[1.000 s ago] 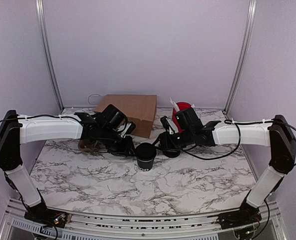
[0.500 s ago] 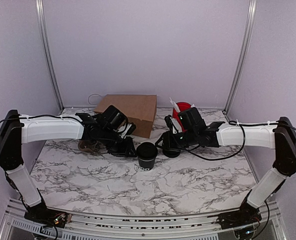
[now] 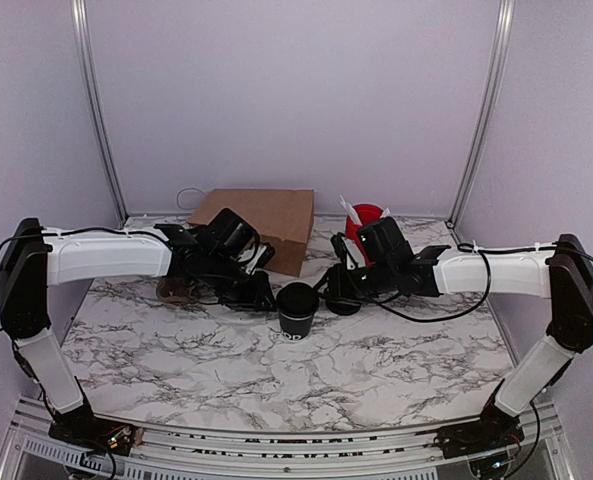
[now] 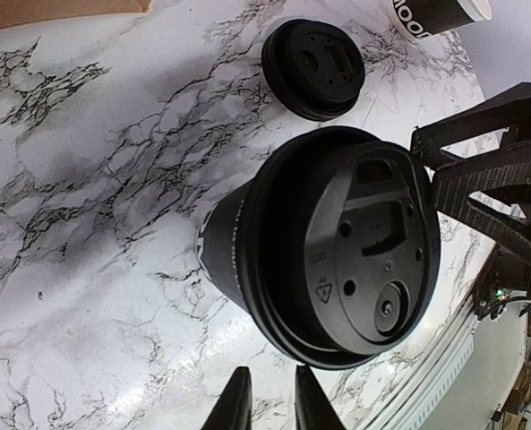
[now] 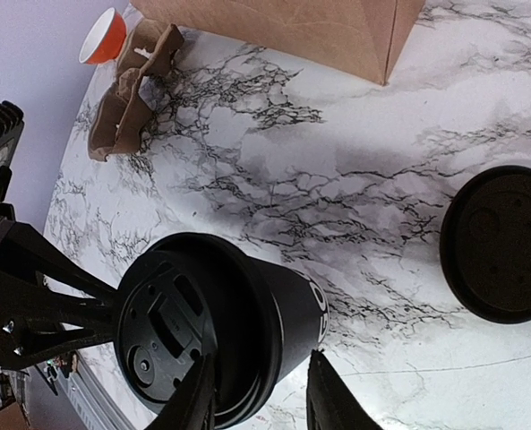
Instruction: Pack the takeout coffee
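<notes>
The takeout coffee (image 3: 296, 312) stands upright mid-frame on the marbled bench (image 3: 376, 370), with a black lid (image 4: 363, 242) on top. The left gripper (image 4: 272, 399) hangs just left of it, jaws narrow with nothing between them. The right gripper (image 5: 258, 383) reaches the cup's rim from the right, jaws astride its edge; whether they grip, I cannot tell. A loose lid (image 4: 312, 70) lies beside it. A brown bag (image 3: 266, 225) and a red cup (image 3: 368, 215) stand farther back.
</notes>
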Controlling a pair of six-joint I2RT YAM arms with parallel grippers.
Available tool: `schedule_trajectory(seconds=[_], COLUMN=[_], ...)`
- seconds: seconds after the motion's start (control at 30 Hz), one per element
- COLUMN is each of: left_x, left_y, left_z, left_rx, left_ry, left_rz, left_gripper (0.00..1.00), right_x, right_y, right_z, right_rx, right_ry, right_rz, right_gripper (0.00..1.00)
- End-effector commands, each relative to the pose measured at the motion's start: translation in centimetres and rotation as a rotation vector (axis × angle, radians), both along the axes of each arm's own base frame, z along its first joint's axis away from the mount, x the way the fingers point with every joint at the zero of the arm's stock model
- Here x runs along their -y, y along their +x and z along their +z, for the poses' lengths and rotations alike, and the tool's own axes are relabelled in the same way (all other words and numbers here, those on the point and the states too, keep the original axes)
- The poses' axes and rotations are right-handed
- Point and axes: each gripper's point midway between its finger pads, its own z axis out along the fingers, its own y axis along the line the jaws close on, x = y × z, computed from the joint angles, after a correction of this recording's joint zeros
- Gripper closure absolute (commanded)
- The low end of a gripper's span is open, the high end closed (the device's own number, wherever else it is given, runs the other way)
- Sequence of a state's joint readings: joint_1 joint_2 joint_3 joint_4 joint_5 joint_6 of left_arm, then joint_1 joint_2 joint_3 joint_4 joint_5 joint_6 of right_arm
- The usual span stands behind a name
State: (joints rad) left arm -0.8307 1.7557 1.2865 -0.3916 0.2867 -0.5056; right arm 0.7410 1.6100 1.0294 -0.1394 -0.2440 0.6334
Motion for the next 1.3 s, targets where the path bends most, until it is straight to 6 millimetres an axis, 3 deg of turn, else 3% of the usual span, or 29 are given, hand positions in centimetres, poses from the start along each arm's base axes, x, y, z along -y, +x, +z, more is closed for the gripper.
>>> schedule_trajectory(seconds=[0.0,0.37,0.67,0.97,1.27], left_x=[0.5,0.0,-0.7,-1.9,-3.9], left_y=[0.7,1.7,2.7,3.2,3.2], left_z=[0.2,0.2,0.3,0.6,0.8], left_rx=[0.022,0.024,0.032,0.039,0.038], left_ry=[0.010,0.017,0.014,0.015,0.023], left_rz=[-0.014,0.001,0.007,0.031,0.074], left_gripper=[0.83,0.83,0.83,0.83,0.83], right_x=[0.4,-1.0,-2.8,-2.4,-1.3], right_y=[0.1,-1.4,-3.4,-2.3,-1.1], right_z=[-1.1,1.0,1.4,3.7,4.4], right_rx=[-0.028,0.003,-0.007,0.050,0.055], right_ry=[-0.009,-0.004,0.004,0.020,0.055], right_rz=[-0.021,-0.010,-0.016,-0.058,-0.086], right_gripper=[0.68,0.70,0.67,0.57,0.56])
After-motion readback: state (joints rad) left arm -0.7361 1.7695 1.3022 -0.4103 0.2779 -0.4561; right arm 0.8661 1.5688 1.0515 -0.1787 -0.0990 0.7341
